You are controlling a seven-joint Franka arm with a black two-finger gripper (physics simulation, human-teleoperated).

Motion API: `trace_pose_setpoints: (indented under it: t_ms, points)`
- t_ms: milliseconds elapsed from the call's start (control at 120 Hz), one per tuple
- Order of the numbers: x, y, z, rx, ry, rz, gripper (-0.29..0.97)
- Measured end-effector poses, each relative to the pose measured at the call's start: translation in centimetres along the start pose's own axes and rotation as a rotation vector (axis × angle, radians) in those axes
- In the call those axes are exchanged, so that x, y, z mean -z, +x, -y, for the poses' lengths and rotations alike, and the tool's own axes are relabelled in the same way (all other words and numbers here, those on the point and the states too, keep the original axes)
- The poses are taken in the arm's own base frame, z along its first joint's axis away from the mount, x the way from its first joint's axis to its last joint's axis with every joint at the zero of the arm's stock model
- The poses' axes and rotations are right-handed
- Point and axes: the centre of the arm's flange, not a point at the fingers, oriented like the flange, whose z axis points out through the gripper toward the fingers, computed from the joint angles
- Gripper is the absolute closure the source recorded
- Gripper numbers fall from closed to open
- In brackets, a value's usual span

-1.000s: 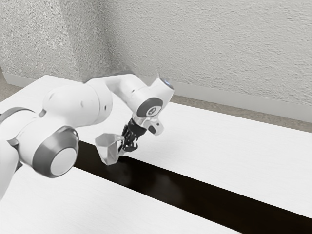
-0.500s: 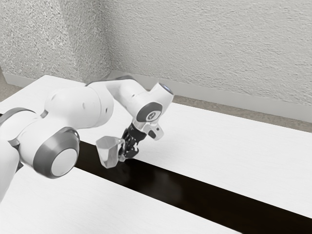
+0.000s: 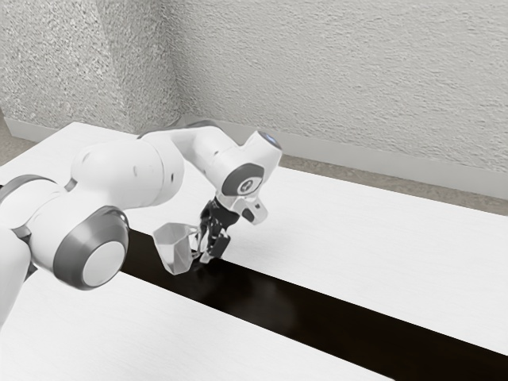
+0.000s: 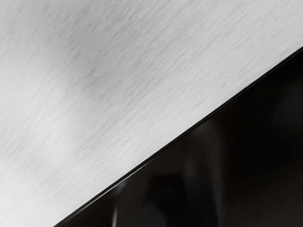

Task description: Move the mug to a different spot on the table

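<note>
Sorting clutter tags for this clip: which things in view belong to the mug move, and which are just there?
Part of the job: mug; gripper, beside the mug's handle side; table, the surface it moves across.
Just there: black strip across the table; textured wall.

Your worktop [image 3: 381,238] is white with a fine wood grain. A glossy black strip [image 3: 333,317] crosses it from the exterior view's left down toward its right. Behind it, two rough grey plaster walls [image 3: 357,71] meet at a corner, with a pale baseboard [image 3: 397,163] along their foot and a narrow band of grey-brown floor [image 3: 413,184]. The light is soft and even. In the wrist view, white grain meets black along a straight edge.
</note>
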Motion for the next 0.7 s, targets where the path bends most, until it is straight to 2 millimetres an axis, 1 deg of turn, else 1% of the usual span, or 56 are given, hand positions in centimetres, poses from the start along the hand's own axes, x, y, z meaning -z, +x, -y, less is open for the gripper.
trace_pose_setpoints:
  t_ms: [100,183,217,250,300,317,333,367,408,442,492,550,600,650,700]
  points:
    - [1.0,0.0,0.1,-0.010,0.020,-0.028,0.03]
    - [2.8,0.3,-0.3,-0.023,0.045,-0.076,0.02]
    - [4.2,0.4,-0.7,-0.029,0.059,-0.106,0.02]
    - [6.0,0.2,-1.2,-0.033,0.073,-0.144,0.01]
    - [10.0,-0.9,-2.4,-0.039,0.095,-0.219,0.01]
    - [11.7,-1.6,-2.8,-0.039,0.103,-0.250,0.01]
    - [13.4,-2.5,-3.3,-0.038,0.110,-0.281,0.01]
    - [17.0,-5.0,-4.3,-0.028,0.123,-0.345,0.01]
    - [20.9,-9.7,-5.6,0.003,0.123,-0.424,0.01]
    - [23.3,-13.2,-6.5,0.031,0.114,-0.482,0.01]
    - [25.8,-18.3,-7.3,0.076,0.087,-0.556,0.01]
    - [27.6,-24.6,-7.1,0.148,0.037,-0.627,0.00]
    - [28.0,-29.1,-6.7,0.210,-0.005,-0.661,0.00]
    - [27.5,-32.1,-5.9,0.274,-0.046,-0.672,0.00]
    - [26.6,-34.1,-4.6,0.345,-0.084,-0.666,0.00]
